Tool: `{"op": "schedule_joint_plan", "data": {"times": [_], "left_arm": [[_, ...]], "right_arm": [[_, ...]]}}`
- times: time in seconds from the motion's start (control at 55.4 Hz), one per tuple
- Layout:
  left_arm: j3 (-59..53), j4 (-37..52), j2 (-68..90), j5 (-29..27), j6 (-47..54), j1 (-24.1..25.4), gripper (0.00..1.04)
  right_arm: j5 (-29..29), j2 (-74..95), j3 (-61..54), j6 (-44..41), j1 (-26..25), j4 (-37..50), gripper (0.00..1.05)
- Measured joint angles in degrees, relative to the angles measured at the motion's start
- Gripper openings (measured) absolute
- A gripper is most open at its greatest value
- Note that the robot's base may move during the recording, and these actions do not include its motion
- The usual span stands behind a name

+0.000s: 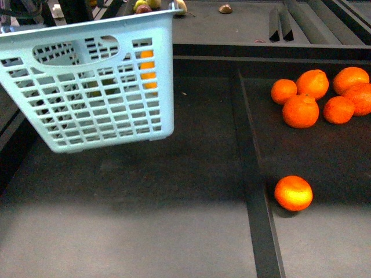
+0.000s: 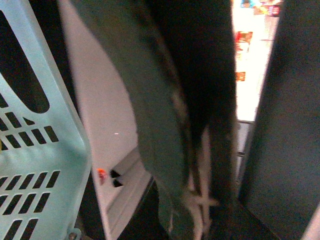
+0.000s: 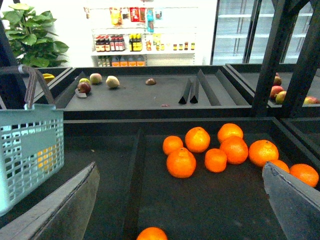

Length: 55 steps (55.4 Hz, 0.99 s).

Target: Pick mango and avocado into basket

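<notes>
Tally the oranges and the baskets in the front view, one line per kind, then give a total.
Oranges: 7
Basket: 1
Total: 8

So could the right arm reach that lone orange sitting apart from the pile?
Probably yes. The right gripper is open, and the lone orange lies by itself on the dark shelf with nothing over it; the basket hangs off to the left.
</notes>
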Motion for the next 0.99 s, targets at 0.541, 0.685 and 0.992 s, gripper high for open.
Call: {"op": "schedule_joint_plan", "data": {"times": [0.541, 0.685, 0.992], "left_arm": [[-21.7, 2.3, -3.4, 0.0, 0.7, -4.1, 0.09], [-24.0, -2.1, -6.1, -0.1, -0.3, -4.5, 0.09], [-24.3, -7.0, -7.4, 0.7, -0.7, -4.5, 0.10]], "right_arm": [[0.0, 0.0, 0.0, 0.0, 0.0, 0.0, 0.97], [0.0, 0.0, 0.0, 0.0, 0.0, 0.0, 0.97], [0.0, 0.0, 0.0, 0.0, 0.0, 0.0, 0.97]]}}
